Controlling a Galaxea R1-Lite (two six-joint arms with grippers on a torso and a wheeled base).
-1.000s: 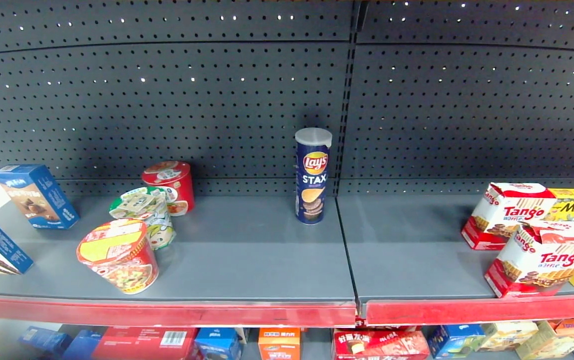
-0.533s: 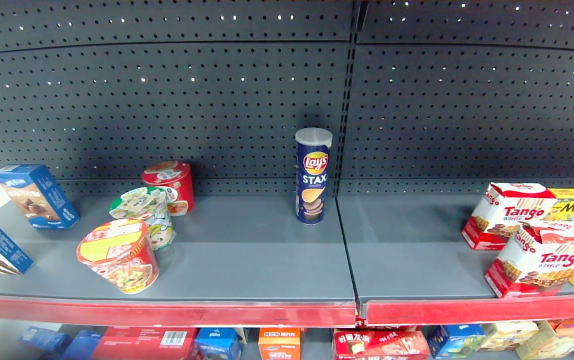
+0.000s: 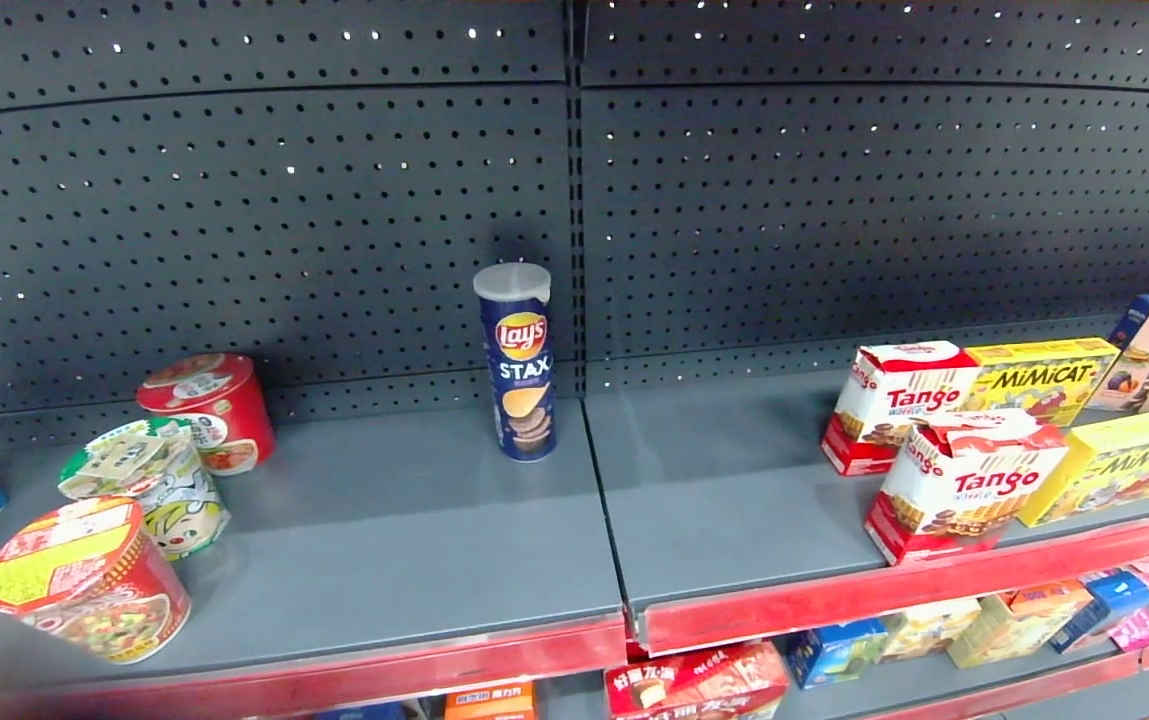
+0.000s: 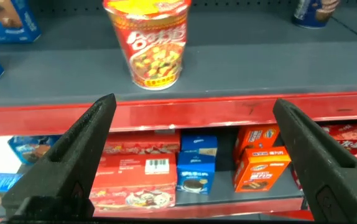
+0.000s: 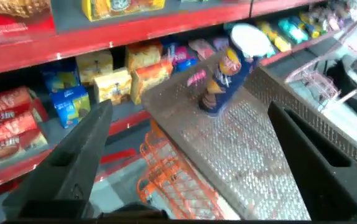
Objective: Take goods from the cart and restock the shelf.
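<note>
A blue chip can [image 3: 517, 360] stands upright at the back of the grey shelf [image 3: 434, 520], near the seam between two shelf boards. A second blue chip can [image 5: 228, 78] with a white lid stands on the cart's perforated grey panel [image 5: 253, 155]; my right gripper [image 5: 191, 112] hangs open short of it, holding nothing. My left gripper [image 4: 194, 109] is open and empty in front of the shelf's red front edge [image 4: 228, 112], with a red noodle cup [image 4: 153, 40] standing just behind that edge.
Three noodle cups [image 3: 84, 580] cluster at the shelf's left. Red-and-white wafer boxes [image 3: 964, 485] and yellow boxes [image 3: 1114, 460] fill its right. Bare shelf lies around the can. Boxes [image 4: 194, 168] line the lower shelf. Orange cart wire [image 5: 172, 180] sits below the panel.
The whole head picture has shifted left and tilted, so the camera has turned right. The goods on the shelf keep their places relative to each other.
</note>
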